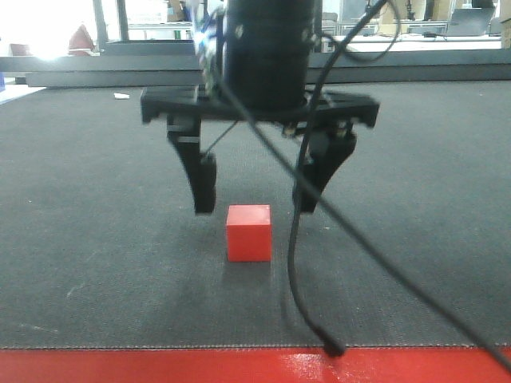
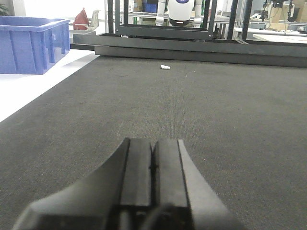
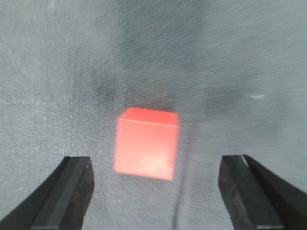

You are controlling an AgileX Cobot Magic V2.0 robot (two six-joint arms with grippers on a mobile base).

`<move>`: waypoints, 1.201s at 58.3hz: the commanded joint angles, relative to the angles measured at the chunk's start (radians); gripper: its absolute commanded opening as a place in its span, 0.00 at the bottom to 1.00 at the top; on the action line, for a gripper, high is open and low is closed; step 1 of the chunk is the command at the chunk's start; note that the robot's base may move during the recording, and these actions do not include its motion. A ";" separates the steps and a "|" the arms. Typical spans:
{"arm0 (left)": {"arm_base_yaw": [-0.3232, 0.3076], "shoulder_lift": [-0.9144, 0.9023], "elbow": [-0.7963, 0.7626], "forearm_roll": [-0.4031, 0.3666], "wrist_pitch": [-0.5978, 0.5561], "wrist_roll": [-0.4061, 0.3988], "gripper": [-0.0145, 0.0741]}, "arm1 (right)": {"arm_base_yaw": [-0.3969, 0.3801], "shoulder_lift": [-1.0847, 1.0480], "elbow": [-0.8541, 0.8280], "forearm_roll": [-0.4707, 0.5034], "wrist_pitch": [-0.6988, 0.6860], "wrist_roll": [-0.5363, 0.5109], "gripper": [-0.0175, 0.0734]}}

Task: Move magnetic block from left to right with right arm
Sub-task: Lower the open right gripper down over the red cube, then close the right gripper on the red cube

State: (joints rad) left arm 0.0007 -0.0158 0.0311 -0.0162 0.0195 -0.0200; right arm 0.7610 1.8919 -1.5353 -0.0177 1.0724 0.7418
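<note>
- The right arm (image 1: 267,56) is cut off by the top edge of the front view; only its dark lower barrel shows
- a black cable (image 1: 297,263) crosses one finger of the right gripper (image 1: 255,206), hides part of it, and runs off the right edge
- in the right wrist view the magnetic block (image 3: 146,143) is blurred; the fingers (image 3: 64,194) are cut by the bottom edge
- the left gripper (image 2: 153,155) is cut by its view's bottom edge
- a small white thing (image 2: 165,67) far off is too small to tell

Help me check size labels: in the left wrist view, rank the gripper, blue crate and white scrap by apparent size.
1. The left gripper, inflated by nearness to the camera.
2. The blue crate, cut off at the frame edge.
3. The white scrap on the mat.
</note>
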 commanded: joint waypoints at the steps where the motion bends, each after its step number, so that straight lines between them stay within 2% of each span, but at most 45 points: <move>1: -0.005 -0.009 0.010 -0.006 -0.082 -0.001 0.03 | 0.006 -0.030 -0.033 0.003 -0.019 0.002 0.89; 39: -0.005 -0.009 0.010 -0.006 -0.082 -0.001 0.03 | -0.004 0.022 -0.033 0.001 -0.057 0.038 0.88; 43: -0.005 -0.009 0.010 -0.006 -0.082 -0.001 0.03 | -0.006 0.022 -0.033 -0.003 -0.054 0.046 0.85; 56: -0.005 -0.009 0.010 -0.006 -0.082 -0.001 0.03 | -0.006 0.022 -0.033 -0.009 -0.045 0.062 0.66; 70: -0.005 -0.009 0.010 -0.006 -0.082 -0.001 0.03 | -0.006 0.022 -0.033 -0.010 -0.041 0.062 0.62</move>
State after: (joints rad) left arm 0.0007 -0.0158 0.0311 -0.0162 0.0195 -0.0200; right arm 0.7618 1.9694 -1.5368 -0.0141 1.0313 0.8008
